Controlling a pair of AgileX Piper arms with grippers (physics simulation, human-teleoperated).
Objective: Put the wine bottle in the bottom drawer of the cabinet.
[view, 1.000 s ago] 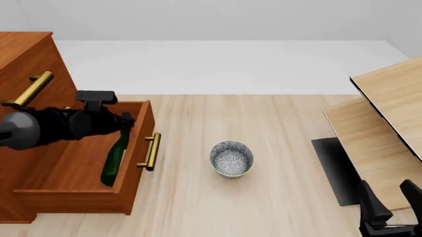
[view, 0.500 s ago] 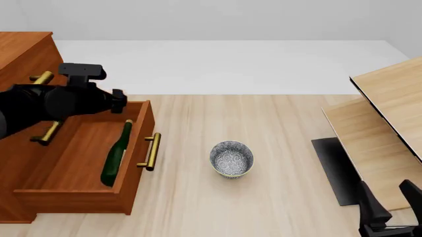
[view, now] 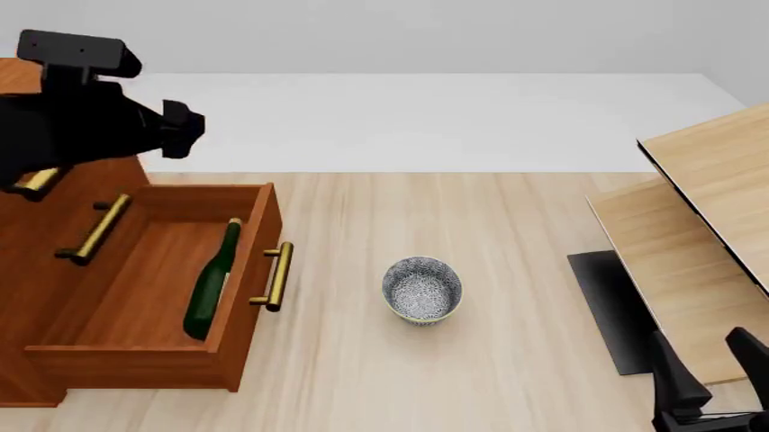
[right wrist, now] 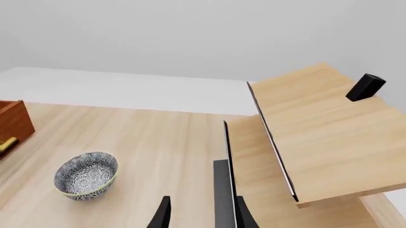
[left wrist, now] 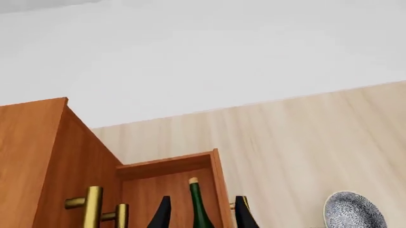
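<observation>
The wine bottle (view: pixel 212 281) lies in the open bottom drawer (view: pixel 132 306) of the cabinet (view: pixel 31 243), cork toward the back, against the inside of the drawer front. My left gripper (view: pixel 186 130) is high above the drawer's back, open and empty. In the left wrist view its fingertips (left wrist: pixel 163 213) frame the bottle (left wrist: pixel 195 197) far below. My right gripper (view: pixel 711 364) is open and empty at the near right; the right wrist view shows its gripper (right wrist: pixel 201 216) with the fingers apart.
A grey speckled bowl (view: pixel 422 289) stands on the table right of the drawer's brass handle (view: pixel 274 277); it also shows in the right wrist view (right wrist: pixel 85 175). Pale slanted wooden furniture (view: pixel 697 207) and a black mat (view: pixel 613 306) are on the right.
My left arm has risen up and back from the drawer, letting go of the bottle. The bottle stays lying in the drawer. The right arm has not moved.
</observation>
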